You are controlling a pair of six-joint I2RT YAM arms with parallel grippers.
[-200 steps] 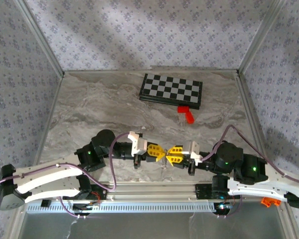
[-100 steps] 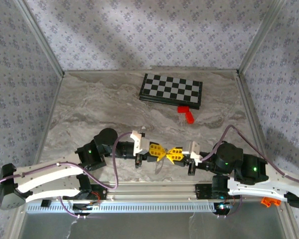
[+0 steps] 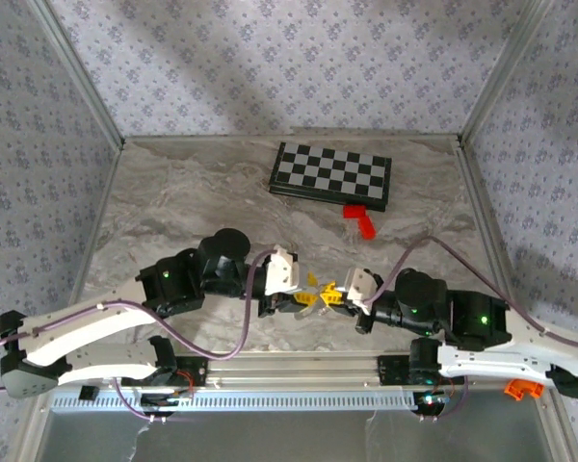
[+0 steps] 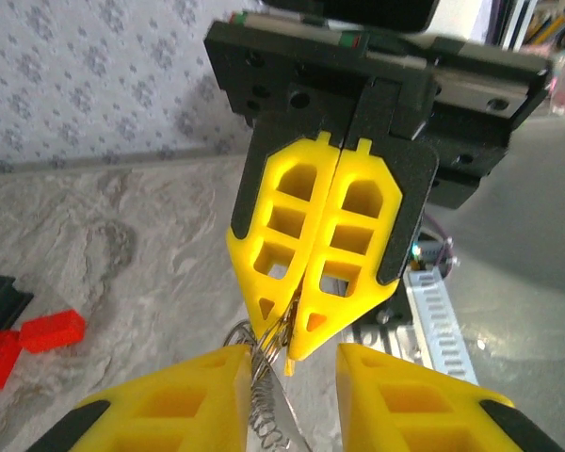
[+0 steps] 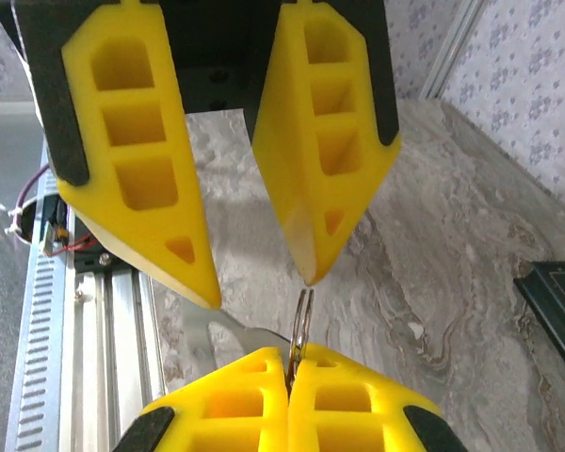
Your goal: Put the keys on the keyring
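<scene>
Landmark: the chessboard, a flat black-and-grey checkered slab at the far side of the worktop, is used for all places below.

Keyring spot: the keyring is held up off the marble-look worktop, well to the near side of the chessboard, roughly below its middle.

Right pincer: the right pincer is pressed together, clamped on the keyring's top edge.

Left pincer: the left pincer is parted. A clear gap is seen between its pads. It is set nose to nose with the right one, same distance out from the chessboard.

Key relation: the loop hangs straight between the two noses, seen edge-on from the right wrist. Its long axis runs down from the right pincer's tip into the left pincer's gap, so the left arm is judged to be the one free to work on it.

Touching or not: the beaded strand is seen just beside one left pad, but contact can't be called.

Key: the key can't be picked out for sure. A small yellow bit at the right tip could be pad or key head.

Materials: thin pale wire with a beaded, chain-like run for the ring, and hard, ribbed, wedge-shaped yellow plastic for the pads.

Other stuff: a red block lies just beside the chessboard's near right corner, well clear.

Risk, judged: the loop looks floppy and could swing.
</scene>
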